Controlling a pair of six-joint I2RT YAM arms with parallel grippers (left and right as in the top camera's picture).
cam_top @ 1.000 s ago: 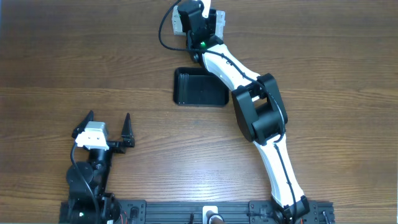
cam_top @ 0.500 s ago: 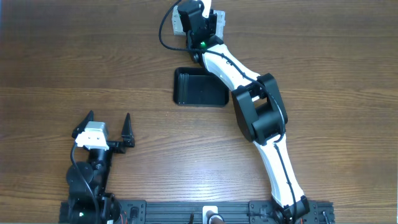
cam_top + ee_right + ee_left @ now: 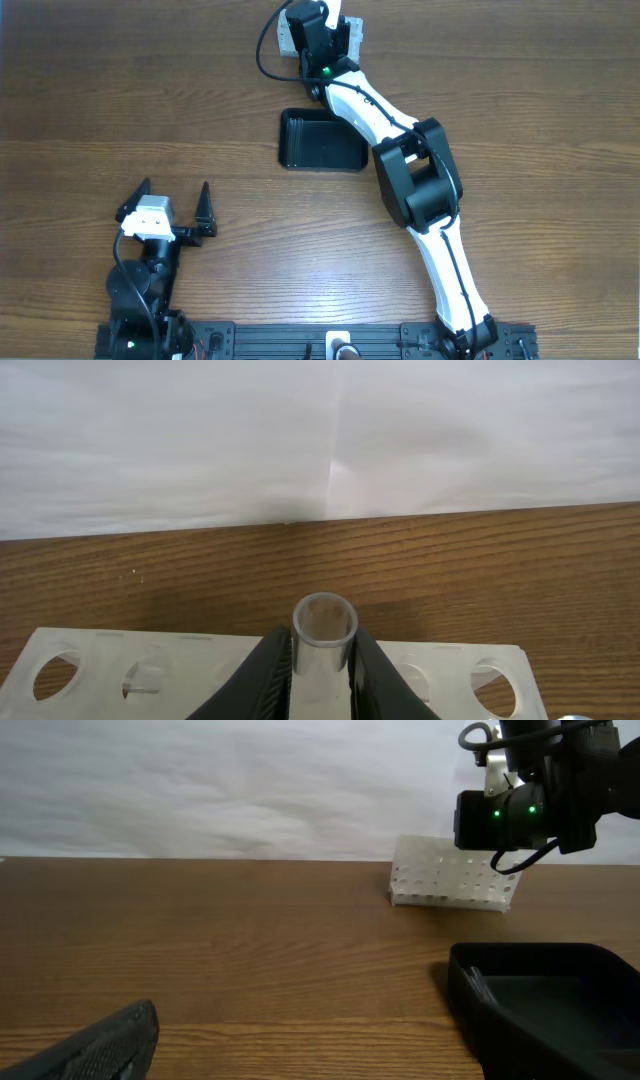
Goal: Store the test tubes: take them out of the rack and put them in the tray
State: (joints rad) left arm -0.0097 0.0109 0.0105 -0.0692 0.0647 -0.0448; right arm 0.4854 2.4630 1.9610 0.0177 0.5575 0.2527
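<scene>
A white test tube rack (image 3: 349, 34) stands at the table's far edge, seen from above (image 3: 100, 660) in the right wrist view and from the side (image 3: 450, 885) in the left wrist view. My right gripper (image 3: 324, 672) is over the rack, its fingers closed against a clear test tube (image 3: 325, 632) that stands upright in a hole. The black tray (image 3: 320, 141) lies just in front of the rack, with its rim (image 3: 530, 955) also in the left wrist view. My left gripper (image 3: 176, 196) is open near the front left, far from both.
The right arm (image 3: 400, 150) stretches from the front right across the tray's right side to the rack. A white wall (image 3: 320, 430) rises just behind the rack. Bare wooden table (image 3: 120, 90) spreads left of the tray.
</scene>
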